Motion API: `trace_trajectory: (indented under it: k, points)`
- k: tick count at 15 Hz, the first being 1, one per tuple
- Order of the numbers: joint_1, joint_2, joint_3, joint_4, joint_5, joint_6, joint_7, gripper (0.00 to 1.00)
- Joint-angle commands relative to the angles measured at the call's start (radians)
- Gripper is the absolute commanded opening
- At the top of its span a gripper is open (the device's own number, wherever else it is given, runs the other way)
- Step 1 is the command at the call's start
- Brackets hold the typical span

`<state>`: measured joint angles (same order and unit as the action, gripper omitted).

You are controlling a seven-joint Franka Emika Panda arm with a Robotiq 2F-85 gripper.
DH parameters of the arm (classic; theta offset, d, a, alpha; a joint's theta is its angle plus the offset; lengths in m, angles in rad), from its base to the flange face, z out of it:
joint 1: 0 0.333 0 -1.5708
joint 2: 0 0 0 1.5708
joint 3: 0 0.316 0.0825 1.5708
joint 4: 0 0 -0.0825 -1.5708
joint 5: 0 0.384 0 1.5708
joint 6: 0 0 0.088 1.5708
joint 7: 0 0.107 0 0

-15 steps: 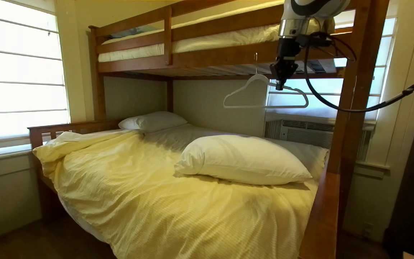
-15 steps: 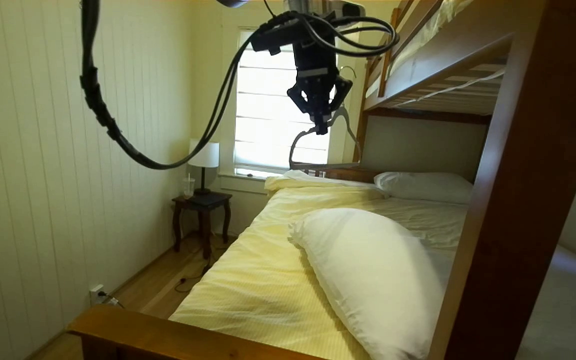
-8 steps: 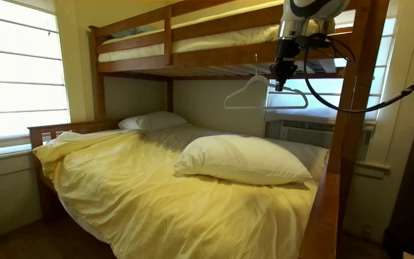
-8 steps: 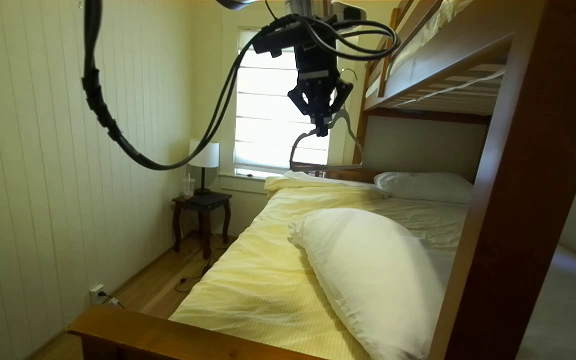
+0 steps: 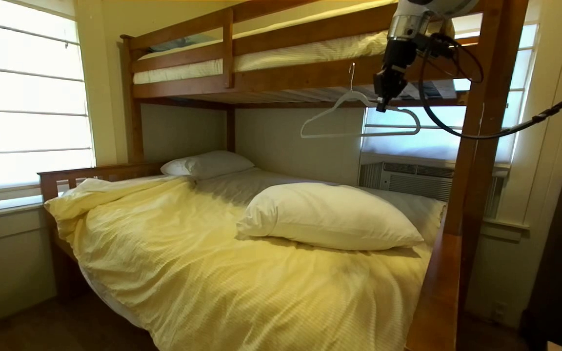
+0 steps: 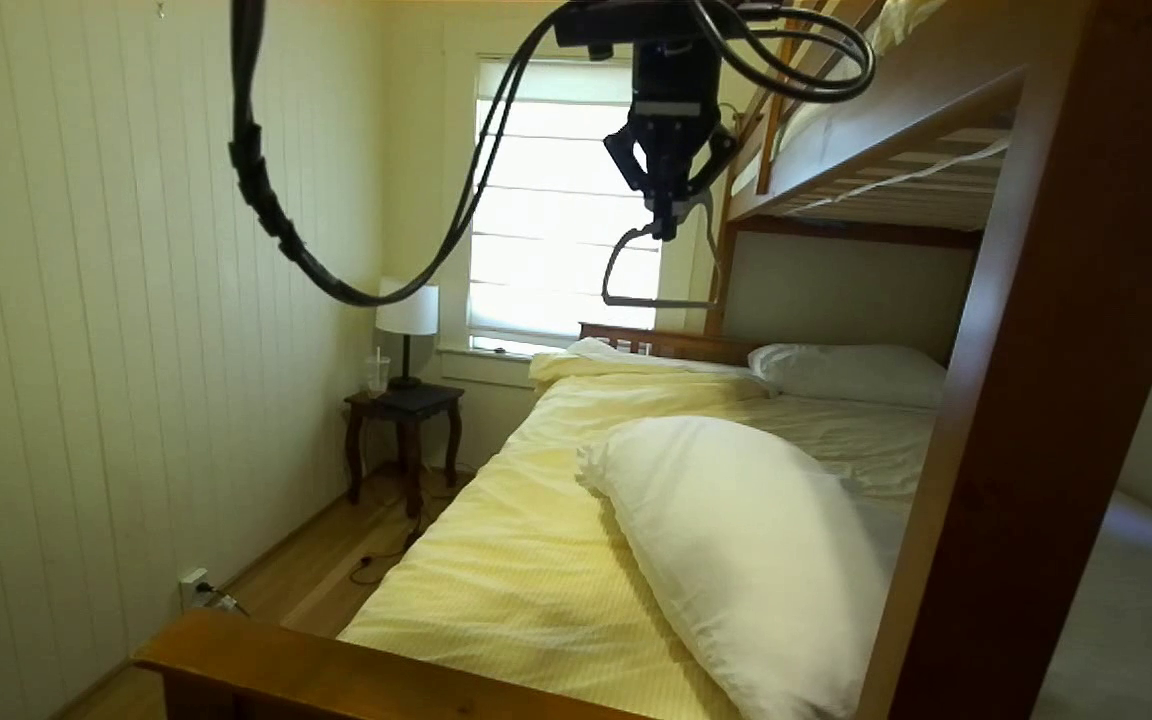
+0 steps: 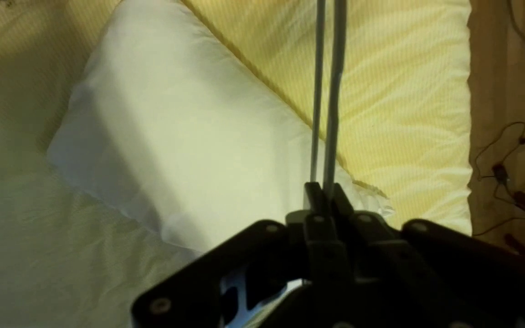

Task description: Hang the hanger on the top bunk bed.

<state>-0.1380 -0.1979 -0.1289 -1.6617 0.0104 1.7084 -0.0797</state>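
Observation:
The pale grey-white hanger (image 5: 332,136) is in the air above the lower bed, its hook up and its body slightly tilted. It also shows in an exterior view (image 6: 661,302) and runs up from the jaws in the wrist view (image 7: 335,91). My gripper (image 5: 382,108) is shut on the hanger's sloping shoulder; the fingertips also show in an exterior view (image 6: 670,230) and in the wrist view (image 7: 329,193). The top bunk bed (image 5: 291,78) is behind the hook; its side plank (image 6: 896,90) is to the right. I cannot tell whether the hook touches the plank.
A thick wooden post (image 5: 481,146) stands right of the arm. A white pillow (image 5: 330,214) and yellow blanket (image 5: 173,253) lie on the lower bed below. A black cable (image 6: 306,270) loops from the arm. A small table (image 6: 406,400) with a lamp (image 6: 408,308) stands far back.
The gripper and hanger have risen, mostly in the last half second. They have also moved very slightly sideways and tilted a little. The grip is unchanged.

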Motion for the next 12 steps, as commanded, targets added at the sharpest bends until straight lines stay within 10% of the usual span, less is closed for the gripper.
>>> trace_trajectory:
  k: [1,12]
  points:
    - [0.002,0.074,-0.035,0.161,0.068,-0.124,-0.016,0.01]
    - [-0.061,0.284,-0.096,0.496,0.158,-0.224,0.050,0.01]
